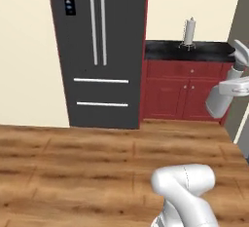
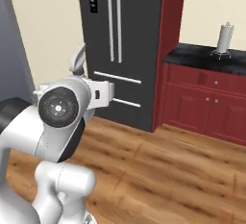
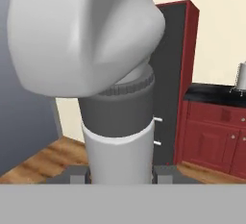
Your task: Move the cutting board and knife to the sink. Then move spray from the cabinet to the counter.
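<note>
The claw (image 3: 121, 175) is seen from the hand view, and its two dark fingertips (image 3: 79, 174) poke up at the bottom with a gap between them. The jaws stand partly apart, and the spray bottle sits between the tips. The held bottle, with its pale head and dark collar, blocks much of that view. No other task object touches the claw.

Moving outward, in the left base view the hand hangs high at the right edge, in front of the red base units (image 1: 185, 90). Beyond it runs the counter (image 1: 187, 50), a black slab laid on top of those red units. Its left end butts against the tall red panel beside the dark fridge (image 1: 99, 50).

On the worktop stands a white paper-towel roll (image 1: 189, 31), upright on its wire stand, near the back edge against the cream wall. The right base view shows that roll toward the far end of the slab. A wooden floor (image 1: 73, 172) stretches between the robot and the fridge.
</note>
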